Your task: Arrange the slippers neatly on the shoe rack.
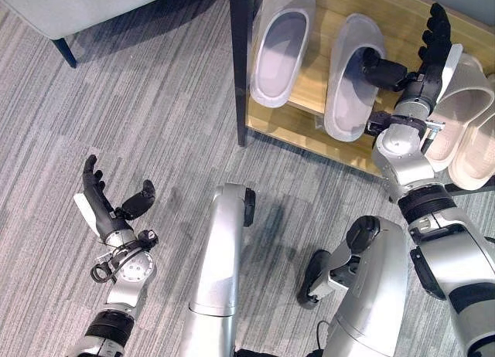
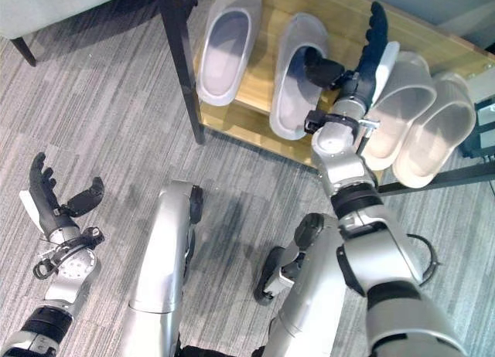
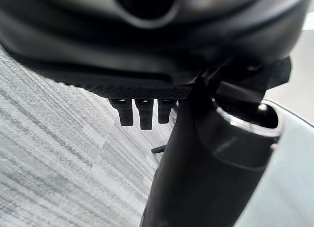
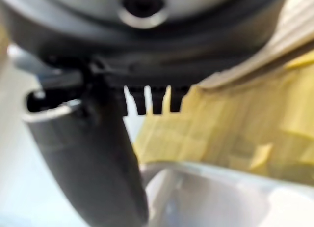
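Two pale grey slippers [image 1: 280, 46] [image 1: 349, 83] lie side by side on the wooden shoe rack [image 1: 305, 102], with two beige slippers [image 1: 462, 102] [image 1: 481, 152] to their right. My right hand [image 1: 428, 63] is open and reaches between the second grey slipper and the first beige one, fingers straight. Its thumb [image 1: 381, 69] lies over the second grey slipper. In the right wrist view the thumb [image 4: 98, 158] is beside a slipper's pale rim [image 4: 211, 185] on the shelf boards [image 4: 240, 124]. My left hand [image 1: 104, 206] hangs open over the floor at the lower left, holding nothing.
The rack's dark front leg [image 1: 238, 71] stands at its left end. A grey seat [image 1: 85, 5] with a dark leg [image 1: 66, 52] is at the back left. Striped grey carpet [image 1: 155, 117] covers the floor in front of the rack.
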`<state>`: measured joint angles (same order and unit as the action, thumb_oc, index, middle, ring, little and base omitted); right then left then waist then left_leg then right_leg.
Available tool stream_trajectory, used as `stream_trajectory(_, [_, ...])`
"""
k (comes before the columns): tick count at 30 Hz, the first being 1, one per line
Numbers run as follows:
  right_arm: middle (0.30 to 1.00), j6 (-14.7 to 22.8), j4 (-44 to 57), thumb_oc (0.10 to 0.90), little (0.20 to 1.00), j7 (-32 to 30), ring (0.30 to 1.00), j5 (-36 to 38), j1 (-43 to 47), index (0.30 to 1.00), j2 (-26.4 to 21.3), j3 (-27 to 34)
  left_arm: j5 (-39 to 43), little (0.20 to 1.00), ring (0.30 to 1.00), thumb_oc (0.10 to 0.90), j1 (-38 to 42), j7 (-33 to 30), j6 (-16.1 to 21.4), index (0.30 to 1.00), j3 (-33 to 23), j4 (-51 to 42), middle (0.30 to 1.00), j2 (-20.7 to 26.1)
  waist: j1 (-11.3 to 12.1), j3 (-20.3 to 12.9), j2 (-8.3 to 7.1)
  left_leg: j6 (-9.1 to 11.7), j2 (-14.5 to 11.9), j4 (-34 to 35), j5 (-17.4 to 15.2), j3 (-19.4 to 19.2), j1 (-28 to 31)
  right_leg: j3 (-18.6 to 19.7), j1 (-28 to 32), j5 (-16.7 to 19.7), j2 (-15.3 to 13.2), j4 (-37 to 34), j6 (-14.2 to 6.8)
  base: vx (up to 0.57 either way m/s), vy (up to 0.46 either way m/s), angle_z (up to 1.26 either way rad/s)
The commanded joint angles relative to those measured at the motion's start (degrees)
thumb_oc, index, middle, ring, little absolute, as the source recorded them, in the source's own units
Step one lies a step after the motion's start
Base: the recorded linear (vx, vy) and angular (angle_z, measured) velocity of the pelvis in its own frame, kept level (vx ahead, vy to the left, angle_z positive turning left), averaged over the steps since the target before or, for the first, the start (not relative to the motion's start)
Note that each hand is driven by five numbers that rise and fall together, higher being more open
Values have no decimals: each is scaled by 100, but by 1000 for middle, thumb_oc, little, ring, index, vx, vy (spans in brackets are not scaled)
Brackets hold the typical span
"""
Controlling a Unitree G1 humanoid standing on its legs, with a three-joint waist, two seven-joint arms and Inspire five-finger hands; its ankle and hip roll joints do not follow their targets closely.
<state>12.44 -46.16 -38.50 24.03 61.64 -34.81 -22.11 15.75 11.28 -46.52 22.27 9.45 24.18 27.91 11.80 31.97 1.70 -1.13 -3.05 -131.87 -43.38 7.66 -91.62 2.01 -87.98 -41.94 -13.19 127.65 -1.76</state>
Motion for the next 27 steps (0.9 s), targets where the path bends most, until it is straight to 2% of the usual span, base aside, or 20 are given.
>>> stream_trajectory(1, [900,548,639,800,900,-52,900,-153,454,900,-657,60,-93,900,900,800,-74,30,495,900,-20,-294,900,248,223,-217,-172,4,183,-107,-525,628,167,779,204,54,-58,235,363,0,0,0])
stream_trajectory(5, [900,298,530,800,900,37,900,-214,600,900,-698,-172,79,900,900,800,1,165,456,900,-46,-183,900,252,199,-217,-215,20,168,-90,-513,640,167,792,196,64,-60,238,379,0,0,0])
stream_trajectory(10, [900,32,948,800,900,310,900,-536,413,900,-894,-318,162,900,900,800,-99,381,386,900,-127,-222,900,275,152,-217,-283,32,175,-77,-511,648,167,789,177,71,-42,218,395,0,0,0])
stream_trajectory(18, [900,-53,1283,800,900,776,900,-495,336,900,-1112,-569,302,900,900,800,-211,691,309,900,-205,-248,900,300,136,-217,-320,46,184,-52,-489,678,167,774,162,84,-31,194,386,0,0,0])
stream_trajectory(23, [900,-176,1554,800,900,617,900,-777,80,900,-1068,-287,359,900,900,800,-204,796,242,900,-251,-205,900,286,82,-217,-334,49,191,-32,-479,661,167,750,188,91,-15,152,383,0,0,0])
stream_trajectory(24, [900,-85,1677,800,900,453,900,-833,-96,900,-855,-42,373,900,900,800,-197,810,230,900,-249,-201,900,230,67,-217,-311,45,190,-27,-473,643,167,750,186,100,-12,153,382,0,0,0])
stream_trajectory(26, [900,-84,1696,800,900,333,900,-988,-187,900,-789,91,385,900,900,800,-207,846,217,900,-235,-174,900,208,58,-217,-304,42,184,-22,-472,630,167,748,182,99,-3,147,382,0,0,0])
stream_trajectory(27, [900,-110,1761,800,900,181,900,-1289,-281,900,-703,251,375,900,900,800,-227,904,221,900,-211,-152,900,183,59,-217,-294,33,183,-25,-474,610,167,743,171,92,1,154,388,0,0,0])
